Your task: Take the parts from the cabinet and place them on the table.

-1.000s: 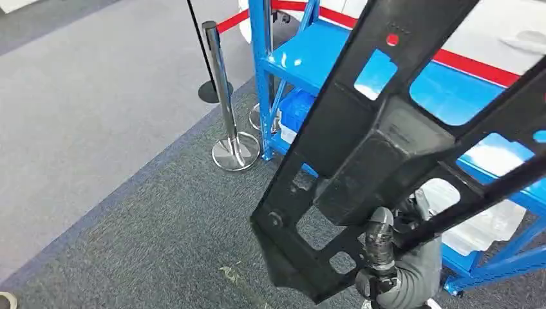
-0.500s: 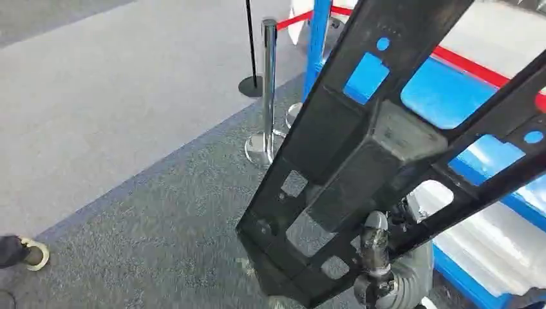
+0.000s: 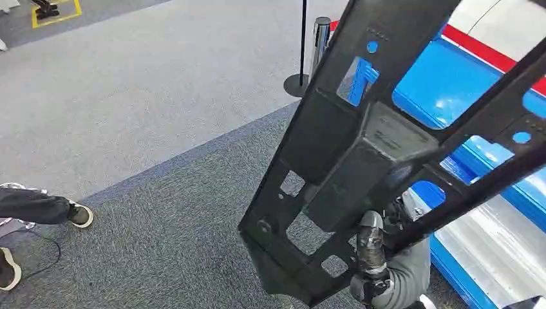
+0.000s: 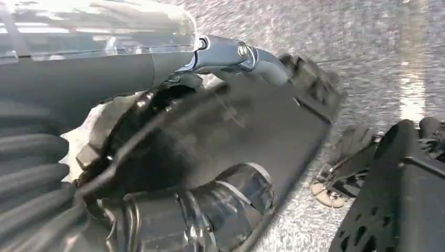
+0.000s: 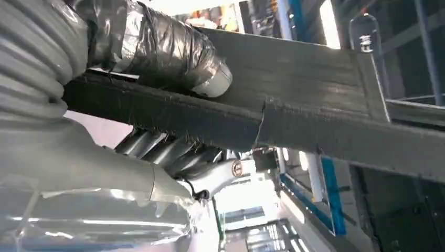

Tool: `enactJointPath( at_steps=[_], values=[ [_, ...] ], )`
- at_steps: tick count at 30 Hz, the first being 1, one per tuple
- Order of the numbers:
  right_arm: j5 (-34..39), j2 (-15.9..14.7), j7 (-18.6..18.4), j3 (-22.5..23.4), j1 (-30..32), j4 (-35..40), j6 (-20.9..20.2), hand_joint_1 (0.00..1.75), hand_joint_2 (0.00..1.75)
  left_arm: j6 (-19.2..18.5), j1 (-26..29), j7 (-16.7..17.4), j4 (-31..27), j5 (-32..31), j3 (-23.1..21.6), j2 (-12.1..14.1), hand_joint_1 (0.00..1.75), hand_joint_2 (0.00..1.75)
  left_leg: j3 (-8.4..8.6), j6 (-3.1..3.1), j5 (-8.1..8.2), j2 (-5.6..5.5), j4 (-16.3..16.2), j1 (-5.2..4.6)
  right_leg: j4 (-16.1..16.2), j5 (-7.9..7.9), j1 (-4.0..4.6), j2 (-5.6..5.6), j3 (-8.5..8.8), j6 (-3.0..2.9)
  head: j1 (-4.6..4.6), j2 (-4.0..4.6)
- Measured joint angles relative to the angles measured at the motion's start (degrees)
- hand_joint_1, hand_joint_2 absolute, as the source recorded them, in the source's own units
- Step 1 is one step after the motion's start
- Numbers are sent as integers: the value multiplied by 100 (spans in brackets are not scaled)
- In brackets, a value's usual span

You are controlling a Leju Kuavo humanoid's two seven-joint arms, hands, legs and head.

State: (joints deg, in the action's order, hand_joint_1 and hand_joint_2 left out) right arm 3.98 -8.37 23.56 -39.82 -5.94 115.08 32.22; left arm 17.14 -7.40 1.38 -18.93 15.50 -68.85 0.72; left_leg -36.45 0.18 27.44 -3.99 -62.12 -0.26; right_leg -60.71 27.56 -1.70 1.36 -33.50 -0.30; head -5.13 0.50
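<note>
A large black frame part with several cut-out windows fills the middle and right of the head view, tilted up and away from me. My right hand grips its lower edge, with the taped thumb lying up over one bar. In the right wrist view the same hand clamps a black bar of the part between thumb and fingers. In the left wrist view my left hand holds a flat black panel of the part between its thumb and its fingers.
A blue metal cabinet rack stands at the right, with a clear plastic-wrapped load on its low shelf. A chrome stanchion and a red belt stand beside it. A person's shoes are on the carpet at the left.
The whole picture has shifted: the camera has turned left, so rack and stanchion slid right and a person's feet came into view. The black part stays in my hands.
</note>
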Motion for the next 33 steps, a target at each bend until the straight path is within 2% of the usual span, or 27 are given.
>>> enactJointPath(
  at_steps=[1,2,4,6,7,8,9,10,13,14,15,16,17,18,19,20,21,23,24,25,26,28,29,30,31,32,33],
  values=[
    [0,0,9,0,2,0,-2,175,175,2,-10,11,-7,-7,-5,-2,0,175,-196,-54,208,201,-387,32,9,2,-2,-90,8,-21,-9,0],
    [0,0,9,0,5,0,-7,175,175,2,-22,9,-7,-15,-7,2,0,175,-424,-96,411,290,-854,52,9,11,1,-187,7,-34,-11,0],
    [28,2,-4,0,12,-22,-24,175,175,26,-38,5,-7,-50,-7,7,0,175,-688,-137,560,318,-1395,59,6,30,9,-379,12,-39,-11,0],
    [37,2,-4,0,11,-33,-28,175,175,53,-29,-7,-7,-46,-7,7,0,175,-513,-121,304,333,-1069,58,6,50,26,-512,31,-36,-14,0],
    [42,9,-4,0,7,-37,-31,175,175,70,-17,-7,-7,-18,-9,9,0,175,-198,-74,5,379,-483,45,9,70,43,-595,64,-36,-13,0],
    [44,17,-4,0,3,-37,-33,175,175,74,-4,-7,-7,7,-9,11,0,175,52,-19,-195,477,-28,23,14,85,52,-650,93,-35,-14,0],
    [46,31,-2,0,5,-39,-33,175,175,81,-6,-18,-7,22,-9,15,0,175,211,54,-124,815,276,-49,53,93,50,-701,123,-27,-3,0],
    [55,39,-4,0,7,-42,-37,175,175,87,-16,-28,-9,57,-9,13,0,175,207,114,-130,901,337,-99,75,89,80,-766,149,3,4,0],
    [74,44,-4,0,7,-42,-44,175,175,113,0,-55,-26,70,-9,9,0,175,181,207,-141,694,376,-136,176,80,65,-945,222,83,-18,0],
    [77,52,-4,0,3,-39,-44,175,175,129,0,-70,-26,70,-9,9,0,175,265,246,-174,619,480,-126,224,85,77,-980,288,128,-16,0],
    [87,55,-11,0,-13,-50,-44,175,175,140,33,-79,-31,68,-9,-4,0,175,442,228,-255,527,647,-28,152,131,65,-771,301,160,26,0],
    [85,55,-4,0,-11,-52,-52,175,175,140,33,-79,-37,70,-11,-15,0,175,505,284,-279,482,734,-16,-63,252,91,-386,198,154,12,0],
    [85,55,0,0,-3,-52,-68,175,175,138,5,-85,-42,70,-11,-17,0,175,520,304,-305,434,733,-10,-441,432,113,-204,-13,137,39,0],
    [85,52,-2,2,13,-55,-68,175,175,140,-9,-83,-42,72,-11,-30,0,175,512,300,-299,340,722,-13,-906,605,114,-137,-274,140,111,0],
    [90,52,-13,2,34,-68,-68,175,175,140,-8,-85,-42,70,-11,-46,0,175,506,299,-286,251,710,-18,-1291,705,113,-136,-511,144,118,0],
    [90,52,-13,2,45,-83,-68,175,175,140,1,-83,-42,70,-11,-48,0,175,493,298,-273,168,683,-18,-1498,701,114,-136,-679,147,113,0],
    [90,52,-13,2,43,-87,-68,175,175,140,18,-83,-42,72,-11,-48,0,175,492,283,-248,74,652,-12,-1424,538,110,-137,-708,154,118,0],
    [90,52,-11,2,40,-87,-68,175,175,140,33,-85,-42,70,-11,-55,0,175,490,236,-172,-107,540,15,-611,-46,71,-84,-407,184,111,0],
    [92,52,-11,2,38,-90,-68,175,175,138,28,-76,-42,68,-11,-66,0,175,468,199,-115,-186,451,28,-149,-280,24,94,-214,224,118,0],
    [111,52,-9,2,39,-103,-70,175,175,138,20,-72,-42,68,-11,-66,0,175,390,147,-54,-250,343,8,-19,-102,-15,414,-175,237,126,0],
    [126,55,-7,2,50,-100,-74,175,175,138,2,-68,-42,70,-11,-63,0,175,319,135,-16,-320,250,2,-20,-119,-18,398,-161,172,130,0],
    [133,55,-13,2,56,-105,-76,175,175,138,24,-66,-42,76,-11,-61,0,175,238,114,-37,-419,290,36,-36,-108,32,281,-174,102,122,0],
    [133,57,-11,2,45,-105,-79,175,175,138,34,-48,-42,72,-11,-61,0,175,237,96,-41,-486,288,46,-33,-110,11,200,-162,51,126,0],
    [142,68,-9,2,37,-105,-85,175,175,138,33,-35,-42,70,-11,-46,0,175,247,77,-22,-406,240,42,-20,-99,-24,95,-137,11,131,0],
    [162,81,-7,2,44,-105,-87,175,175,136,26,-28,-42,70,-11,-72,0,175,182,38,71,-74,73,-7,-15,-87,-18,50,-116,-8,66,0],
    [173,92,0,2,45,-105,-85,175,175,138,18,-22,-42,70,-11,-72,0,175,5,5,239,146,-245,11,-14,-76,-11,-38,-107,-31,12,0],
    [177,92,9,2,47,-105,-85,175,175,135,-3,-17,-42,61,-11,-68,0,175,-228,-20,446,275,-686,28,-14,-67,9,-124,-107,-42,28,0]
  ],
)
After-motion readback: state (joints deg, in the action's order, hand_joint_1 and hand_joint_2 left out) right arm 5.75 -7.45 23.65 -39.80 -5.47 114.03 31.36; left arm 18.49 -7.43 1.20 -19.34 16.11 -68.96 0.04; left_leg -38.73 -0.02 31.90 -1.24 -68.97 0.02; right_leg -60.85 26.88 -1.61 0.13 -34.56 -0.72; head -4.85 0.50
